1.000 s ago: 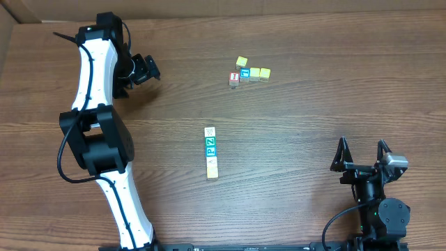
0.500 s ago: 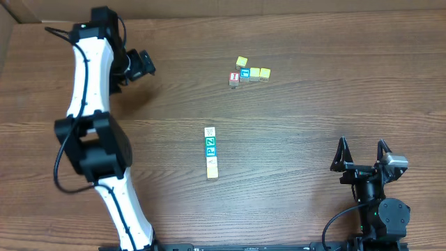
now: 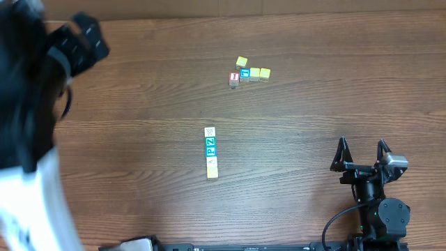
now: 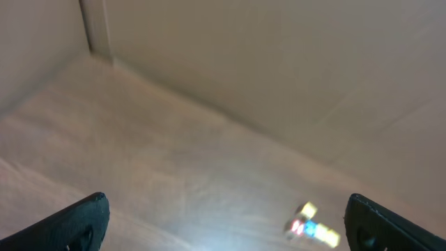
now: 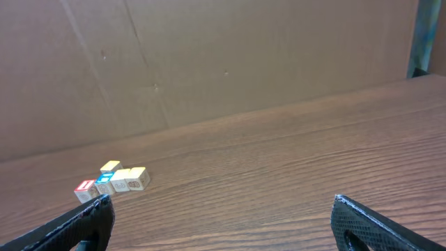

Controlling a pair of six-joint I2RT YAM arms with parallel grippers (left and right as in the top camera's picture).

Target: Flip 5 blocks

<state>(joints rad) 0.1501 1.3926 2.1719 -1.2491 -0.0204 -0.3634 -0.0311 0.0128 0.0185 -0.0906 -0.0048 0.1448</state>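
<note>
The blocks lie in a short column mid-table in the overhead view: a whitish cube (image 3: 210, 132), the blue-faced "P" (image 3: 210, 142), the green-faced "Z" (image 3: 211, 151), another whitish cube (image 3: 212, 162) and a cream cube (image 3: 212, 171). Neither wrist view shows them. My left gripper (image 3: 78, 43) hangs high at the far left, blurred, far from the column. In its wrist view the left gripper (image 4: 226, 223) is open and empty. My right gripper (image 3: 362, 150) rests near the front right, well right of the column. The right wrist view shows the right gripper (image 5: 223, 216) open and empty.
A separate cluster sits at the back: a red-letter cube (image 3: 234, 78), a blue-letter cube (image 3: 244, 72) and yellow cubes (image 3: 260, 72). It also shows as the cluster (image 5: 111, 181) and, blurred, the cluster (image 4: 313, 226). A cardboard wall (image 5: 209, 63) backs the table. The left arm (image 3: 28, 139) fills the left edge.
The left arm has swung left and risen toward the overhead camera, now large and blurred. The right arm and all cubes have not moved.
</note>
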